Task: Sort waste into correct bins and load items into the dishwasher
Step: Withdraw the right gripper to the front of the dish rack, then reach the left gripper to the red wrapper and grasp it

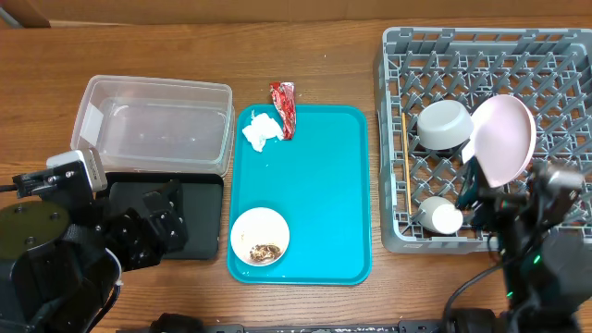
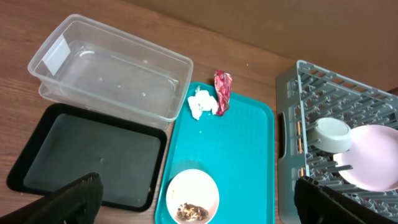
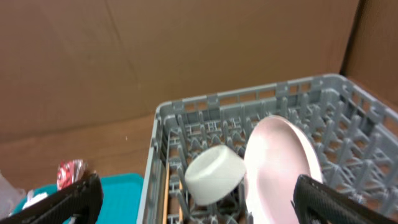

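Note:
A red wrapper and a white tissue lie at the far end of the teal tray. A small white bowl with brown food scraps sits at its near end. The clear tub and the black tray are to the left, both empty. The grey rack holds a pale pink plate on edge, a bowl, another small white dish and chopsticks. My left gripper is open over the black tray. My right gripper is open over the rack's near side.
In the left wrist view my open left gripper frames the scraps bowl, with the tub and wrapper beyond. In the right wrist view my open right gripper faces the bowl and plate. A cardboard wall stands behind.

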### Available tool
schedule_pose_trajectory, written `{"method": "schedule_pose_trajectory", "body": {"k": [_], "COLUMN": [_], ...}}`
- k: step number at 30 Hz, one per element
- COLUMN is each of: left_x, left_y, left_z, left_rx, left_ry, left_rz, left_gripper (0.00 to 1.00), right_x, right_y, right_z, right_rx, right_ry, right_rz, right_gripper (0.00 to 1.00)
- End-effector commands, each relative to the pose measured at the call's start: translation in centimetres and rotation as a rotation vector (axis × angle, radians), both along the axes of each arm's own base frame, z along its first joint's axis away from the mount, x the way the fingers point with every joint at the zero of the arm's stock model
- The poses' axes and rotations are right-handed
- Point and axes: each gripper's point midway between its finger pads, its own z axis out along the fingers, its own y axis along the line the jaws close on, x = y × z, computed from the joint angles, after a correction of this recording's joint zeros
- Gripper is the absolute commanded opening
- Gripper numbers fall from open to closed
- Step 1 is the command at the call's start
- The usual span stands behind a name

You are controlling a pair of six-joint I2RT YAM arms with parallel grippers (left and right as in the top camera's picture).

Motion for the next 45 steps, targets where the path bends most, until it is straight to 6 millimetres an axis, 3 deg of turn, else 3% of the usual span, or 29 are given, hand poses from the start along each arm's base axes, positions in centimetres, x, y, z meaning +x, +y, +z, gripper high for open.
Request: {"method": "schedule_pose_trajectory", "body": {"k": [1, 8, 19, 26, 30, 45], "left_x": [0.0, 0.0, 0.0, 0.0, 0.0, 0.0], "left_y": [0.4, 0.4, 0.4, 0.4, 0.4, 0.4], "left_z": [0.2, 0.2, 0.2, 0.2, 0.2, 0.2], "left_rx": [0.019, 0.019, 0.019, 0.019, 0.019, 0.019], "left_ry": [-0.009, -0.009, -0.009, -0.009, -0.009, -0.009], "left_rz": [0.012, 0.012, 0.012, 0.012, 0.012, 0.012], "left_gripper": [1.0, 1.0, 1.0, 1.0, 1.0, 1.0], "right_x": [-0.7, -0.3, 0.8, 0.8, 0.8, 0.8], "right_y": [-0.2, -0.1, 0.3, 0.4, 0.4, 0.4], "right_z": [-2.8, -7.4, -10.5, -10.8, -12.4, -12.3], "right_rx": [-0.003, -0.003, -0.005, -0.004, -0.002, -0.002], "right_ry": [-0.052, -0.126, -0.254, -0.241, -0.174, -0.176], "right_rz": [-0.011, -0.002, 0.024, 0.026, 0.027, 0.026], "right_gripper": [1.0, 1.0, 1.0, 1.0, 1.0, 1.0]}}
